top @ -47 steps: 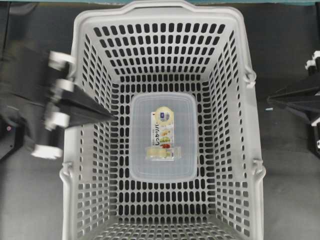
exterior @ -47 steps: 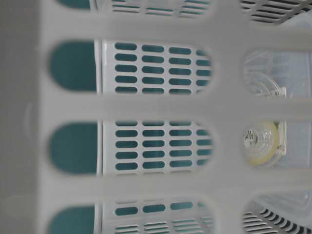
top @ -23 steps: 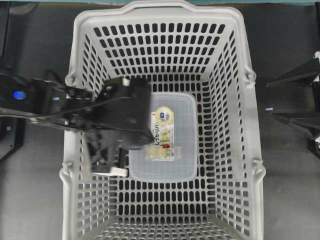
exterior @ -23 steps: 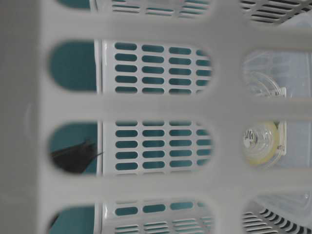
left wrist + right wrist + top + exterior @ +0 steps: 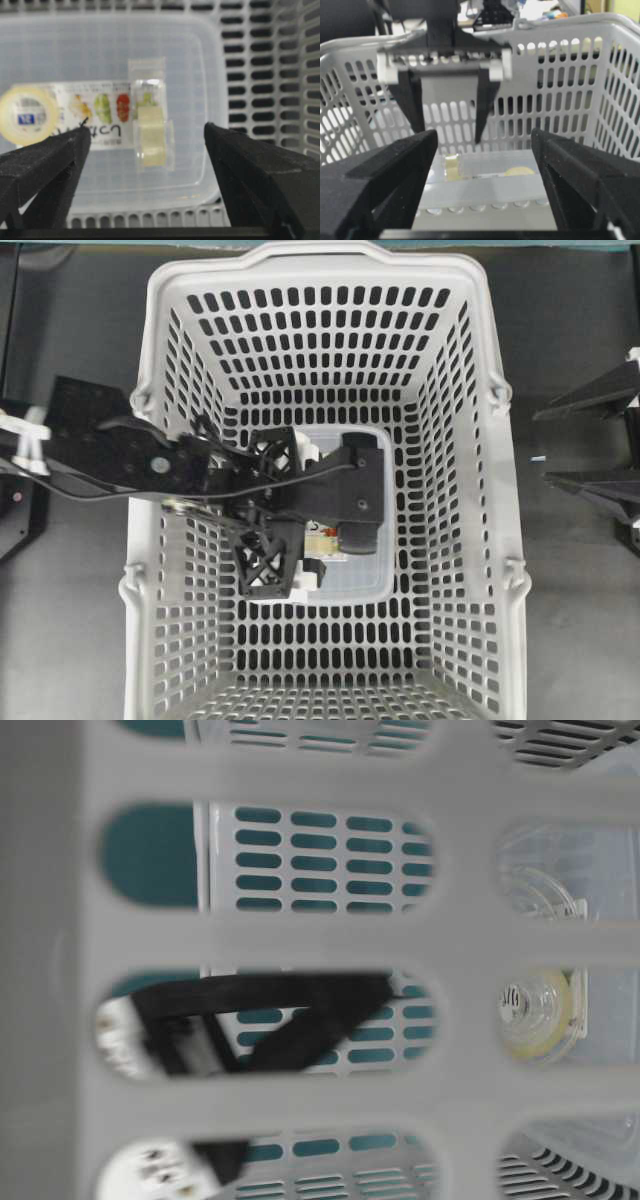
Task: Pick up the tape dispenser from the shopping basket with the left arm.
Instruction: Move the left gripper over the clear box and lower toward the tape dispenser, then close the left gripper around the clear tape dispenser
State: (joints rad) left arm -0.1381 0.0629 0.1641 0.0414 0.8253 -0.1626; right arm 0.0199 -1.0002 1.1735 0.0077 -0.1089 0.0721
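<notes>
The tape dispenser (image 5: 350,575) is a small clear holder with a yellowish tape roll, lying on a flat translucent box on the floor of the light-grey shopping basket (image 5: 330,260). My left arm reaches over the basket's left wall, and the left gripper (image 5: 285,502) is open above the box. In the left wrist view the gripper (image 5: 145,127) has its fingers (image 5: 45,165) spread wide over the box (image 5: 165,65), near its long edge. In the right wrist view those fingers (image 5: 485,107) hang above the box (image 5: 485,175), not touching it. My right gripper (image 5: 540,445) is open and empty outside the basket.
The slotted basket walls (image 5: 470,490) rise steeply round the box on all sides. The table-level view looks through a wall slot at the black arm (image 5: 250,1020) and the tape roll (image 5: 535,1015). Dark table (image 5: 580,620) lies to either side.
My left arm has swung from outside the left wall into the basket and now covers most of the box. The right gripper opened a second ago and has held still since.
</notes>
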